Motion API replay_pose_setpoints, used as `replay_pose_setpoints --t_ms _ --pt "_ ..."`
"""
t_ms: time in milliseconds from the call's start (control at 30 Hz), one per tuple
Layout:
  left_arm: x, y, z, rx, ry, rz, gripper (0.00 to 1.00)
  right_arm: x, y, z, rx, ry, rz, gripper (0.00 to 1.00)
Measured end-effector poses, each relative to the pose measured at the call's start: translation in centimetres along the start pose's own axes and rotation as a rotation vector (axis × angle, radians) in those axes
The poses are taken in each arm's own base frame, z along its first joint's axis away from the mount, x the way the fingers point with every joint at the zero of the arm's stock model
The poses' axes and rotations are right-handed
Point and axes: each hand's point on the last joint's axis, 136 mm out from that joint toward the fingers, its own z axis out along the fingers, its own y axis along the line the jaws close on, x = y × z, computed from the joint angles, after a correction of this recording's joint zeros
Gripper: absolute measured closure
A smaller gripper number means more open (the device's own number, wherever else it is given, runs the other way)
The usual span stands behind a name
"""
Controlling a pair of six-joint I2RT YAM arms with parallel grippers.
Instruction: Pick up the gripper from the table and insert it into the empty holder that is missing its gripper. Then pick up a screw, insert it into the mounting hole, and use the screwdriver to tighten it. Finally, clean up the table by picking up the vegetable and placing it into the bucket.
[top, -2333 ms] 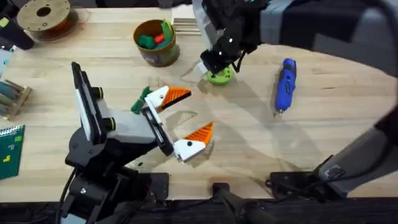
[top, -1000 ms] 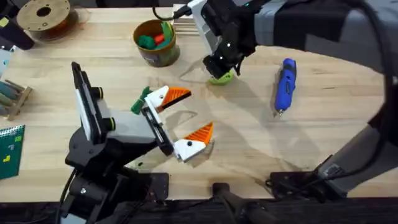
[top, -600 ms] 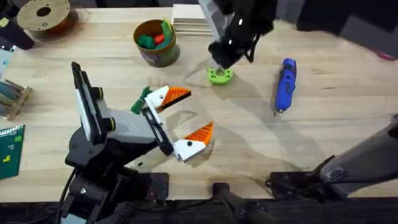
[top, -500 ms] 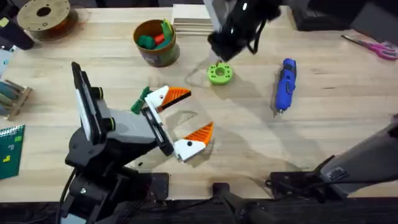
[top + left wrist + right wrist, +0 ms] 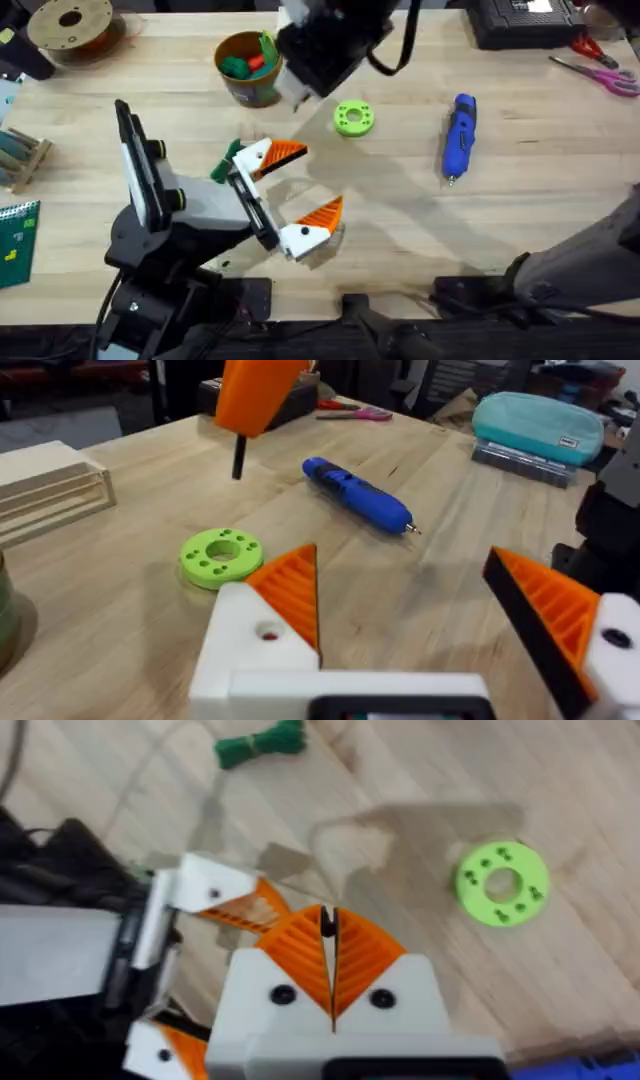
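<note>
The right pincer (image 5: 330,935) is closed on a small dark screw (image 5: 327,920), pinched between its orange ribbed pads so the shank hangs free below them. That seems the right way to carry it to a hole. It hovers above the table (image 5: 540,200), over the area between the bucket (image 5: 250,68) and the green ring (image 5: 353,118).

The left pincer (image 5: 312,182) lies low with its jaws spread wide and grips nothing. Each white holder (image 5: 250,158) carries an orange fingertip (image 5: 285,152), so the insertion looks done. Held open and steady, it presents a mounting hole (image 5: 213,892) facing up towards the screw.

The screwdriver (image 5: 458,135) waits at 3 o'clock from the ring, tip towards 6 o'clock, within the right arm's reach. The vegetable (image 5: 260,745) lies on the table at 9 o'clock from the far holder, not yet in the bucket.
</note>
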Motion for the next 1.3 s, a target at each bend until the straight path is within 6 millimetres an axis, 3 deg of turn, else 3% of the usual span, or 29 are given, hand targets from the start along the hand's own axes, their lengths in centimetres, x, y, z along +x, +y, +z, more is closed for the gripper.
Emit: replay_pose_setpoints --t_ms 67,100,467,733,1133,1300 --pt "0.0 0.0 0.0 0.0 0.0 0.0 0.014 -0.1 1.3 -0.1 -0.025 -0.005 -0.008 0.993" --pt "0.0 0.0 0.0 0.0 0.0 0.0 0.014 0.1 2.9 0.0 -0.049 0.003 -0.015 0.994" --pt "0.0 0.0 0.0 0.0 0.0 0.0 0.014 0.3 6.8 0.9 -0.096 0.016 -0.076 0.994" --pt "0.0 0.0 0.0 0.0 0.0 0.0 0.014 0.5 7.0 2.8 -0.098 0.06 -0.074 0.994" --pt "0.0 0.0 0.0 0.0 0.0 0.0 0.015 0.6 7.0 2.9 -0.098 0.065 -0.07 0.994" --pt "0.1 0.0 0.0 -0.001 0.003 -0.015 0.014 0.8 6.9 4.0 -0.095 0.095 -0.067 0.994"
